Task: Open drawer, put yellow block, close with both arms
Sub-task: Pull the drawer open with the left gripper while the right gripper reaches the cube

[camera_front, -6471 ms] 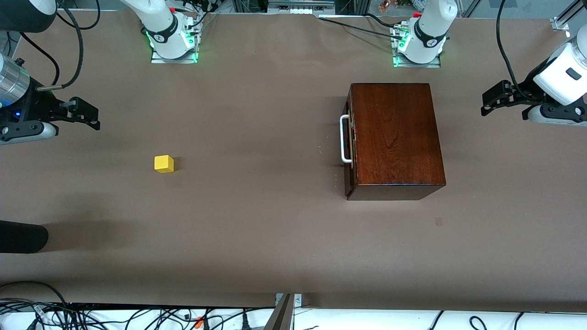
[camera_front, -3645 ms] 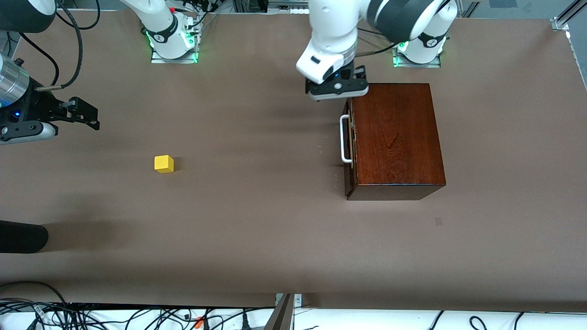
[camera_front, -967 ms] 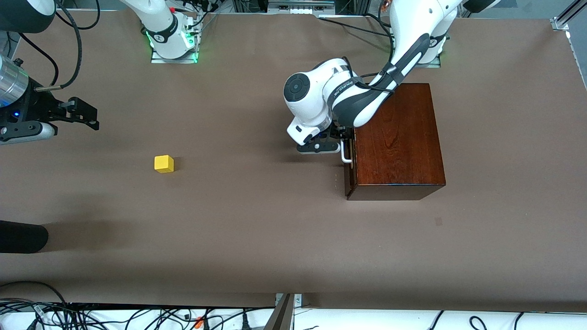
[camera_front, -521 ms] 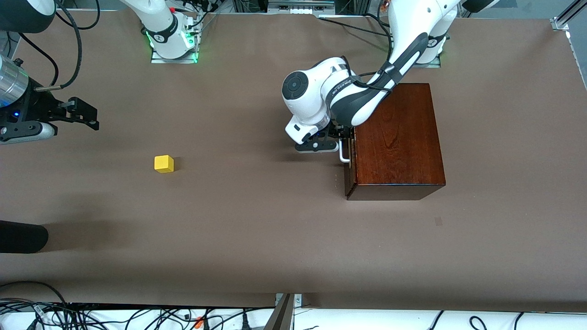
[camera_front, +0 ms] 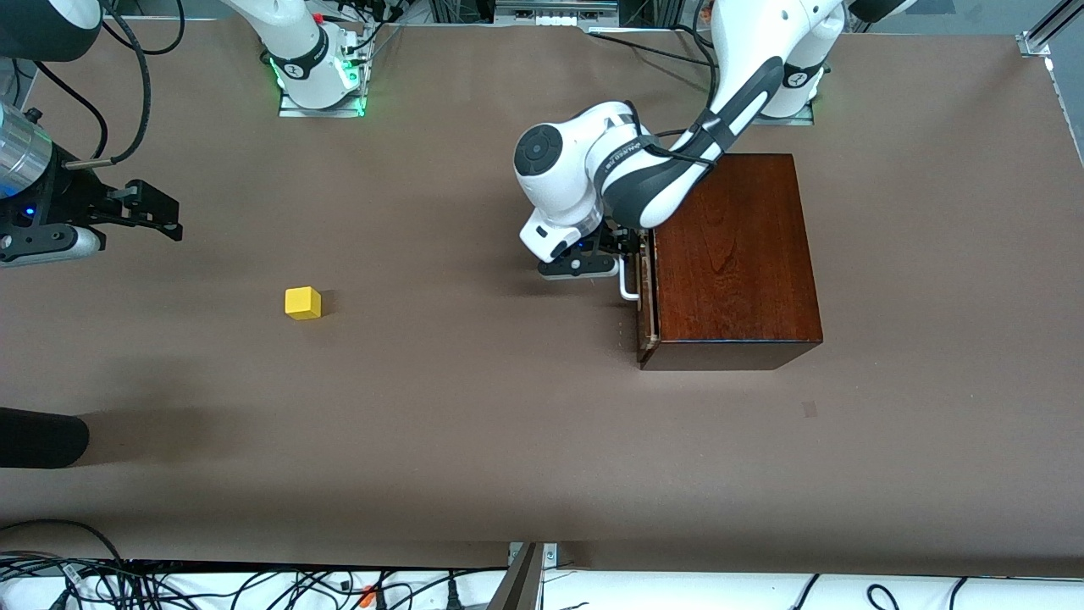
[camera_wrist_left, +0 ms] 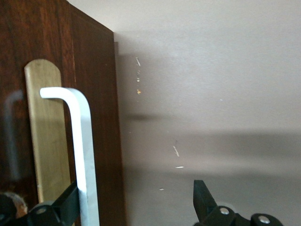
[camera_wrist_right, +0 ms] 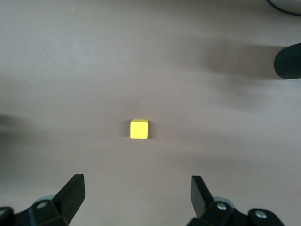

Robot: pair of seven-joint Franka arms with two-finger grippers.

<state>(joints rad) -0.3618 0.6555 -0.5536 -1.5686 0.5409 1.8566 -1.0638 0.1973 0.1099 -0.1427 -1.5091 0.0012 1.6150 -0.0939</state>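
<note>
The dark mahogany box (camera_front: 728, 254) stands toward the left arm's end of the table. Its drawer (camera_front: 644, 292) is out by a thin crack, showing a pale strip. My left gripper (camera_front: 625, 254) is at the white handle (camera_front: 627, 288), open. In the left wrist view one finger (camera_wrist_left: 70, 200) sits behind the handle bar (camera_wrist_left: 82, 155) and the other finger (camera_wrist_left: 201, 195) stands well apart over the table. The yellow block (camera_front: 302, 302) lies alone toward the right arm's end. My right gripper (camera_front: 161, 220) waits open above the table, with the yellow block (camera_wrist_right: 138, 129) ahead of its fingers.
A black cylinder (camera_front: 42, 438) juts in at the right arm's end of the table, nearer the front camera than the block, and shows again in the right wrist view (camera_wrist_right: 288, 60). Cables run along the near table edge (camera_front: 254, 585). The arm bases (camera_front: 318, 76) stand along the back.
My left gripper and the handle have shifted a little toward the right arm's end, and the drawer has slid out slightly from the box. The right arm and the block have not moved.
</note>
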